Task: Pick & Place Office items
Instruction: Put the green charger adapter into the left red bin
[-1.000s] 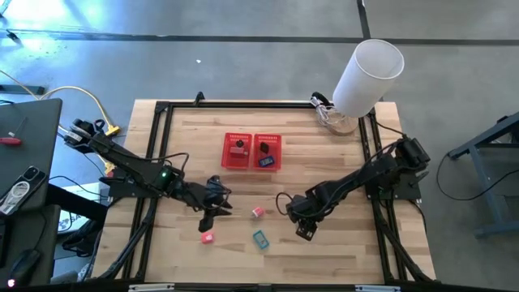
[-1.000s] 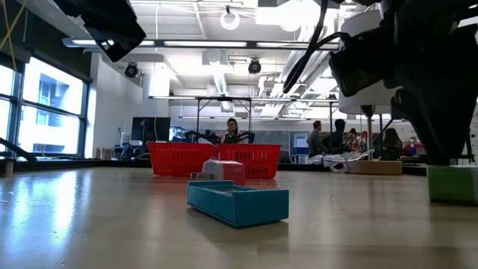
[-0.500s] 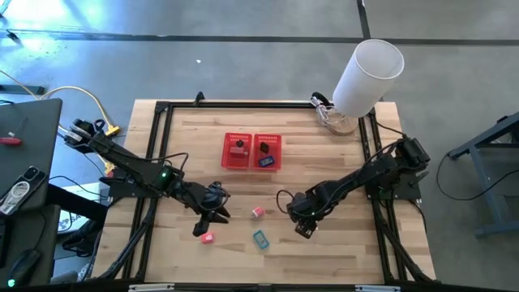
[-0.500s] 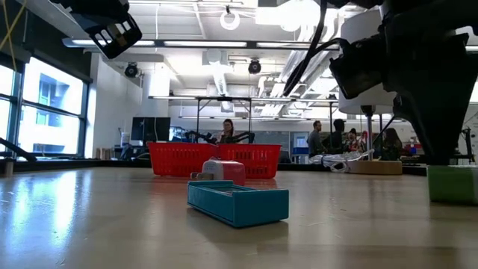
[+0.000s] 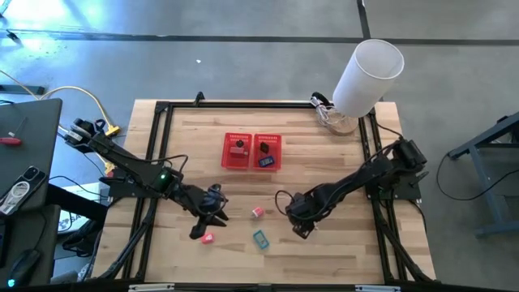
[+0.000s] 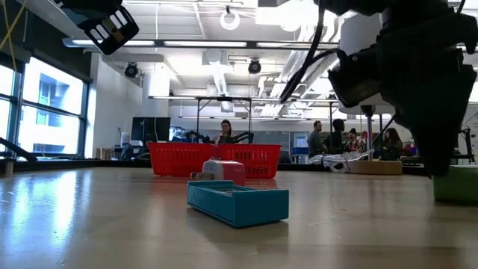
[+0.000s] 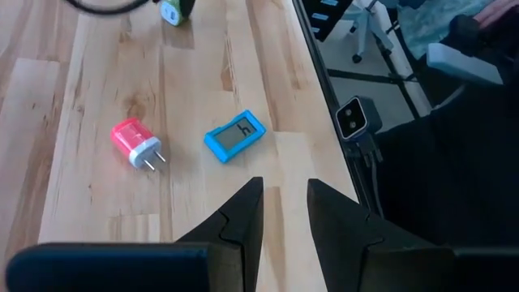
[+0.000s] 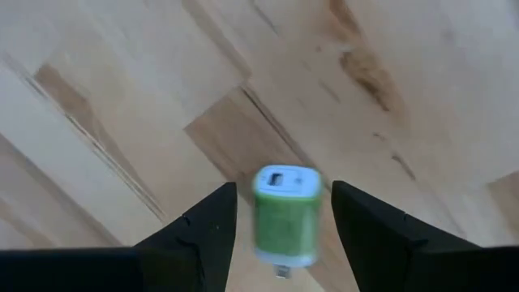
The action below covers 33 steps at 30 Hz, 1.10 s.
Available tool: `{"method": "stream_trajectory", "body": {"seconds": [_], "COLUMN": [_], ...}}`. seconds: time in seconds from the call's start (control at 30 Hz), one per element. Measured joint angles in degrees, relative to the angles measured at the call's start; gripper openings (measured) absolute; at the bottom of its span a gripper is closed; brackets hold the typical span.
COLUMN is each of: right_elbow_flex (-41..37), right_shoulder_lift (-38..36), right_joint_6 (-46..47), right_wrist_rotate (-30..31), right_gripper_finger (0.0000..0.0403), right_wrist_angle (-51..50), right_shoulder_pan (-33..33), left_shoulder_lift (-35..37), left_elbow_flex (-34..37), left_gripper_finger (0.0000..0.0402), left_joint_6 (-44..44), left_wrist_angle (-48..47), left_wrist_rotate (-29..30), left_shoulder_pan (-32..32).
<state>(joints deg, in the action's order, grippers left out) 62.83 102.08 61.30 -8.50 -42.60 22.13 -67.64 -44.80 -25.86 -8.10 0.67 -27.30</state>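
The left hand has crept toward the worktop's front edge. The right hand straddles the small green plastic charger plug, fingers apart, not gripping; an off-centre close could flick it away. The left hand, slightly open and empty, hovers near the pink plug.

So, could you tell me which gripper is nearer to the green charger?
The right. The right gripper has its open fingers on either side of the green charger; the left gripper is across the table, near the red-pink charger.
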Motion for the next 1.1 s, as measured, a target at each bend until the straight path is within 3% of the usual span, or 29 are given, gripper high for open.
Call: {"method": "stream_trajectory", "body": {"seconds": [0.43,0.63,0.87,1.1], "right_elbow_flex": [0.33,0.26,0.87,6.22], "right_shoulder_lift": [4.98,5.05,5.18,4.08], "right_joint_6": [-2.7,-4.79,-12.04,-19.66], "right_wrist_rotate": [-2.27,-1.66,-2.95,7.49], "right_gripper_finger": [0.0187,0.0121,0.0117,0.0117], "right_wrist_angle": [-0.1,-1.69,-3.46,-17.06], "right_shoulder_pan": [0.25,0.63,-0.17,-1.59], "left_shoulder_lift": [0.0,0.0,0.0,0.0], "left_elbow_flex": [0.0,-0.02,-0.02,-0.04], "left_gripper_finger": [0.0093,0.0093,0.0093,0.0093], "left_joint_6": [2.07,2.07,2.09,6.69], "left_wrist_angle": [0.02,0.03,0.14,2.83], "left_wrist_rotate": [0.72,0.72,0.92,0.91], "left_shoulder_pan": [-0.27,-0.25,0.99,4.96]}}
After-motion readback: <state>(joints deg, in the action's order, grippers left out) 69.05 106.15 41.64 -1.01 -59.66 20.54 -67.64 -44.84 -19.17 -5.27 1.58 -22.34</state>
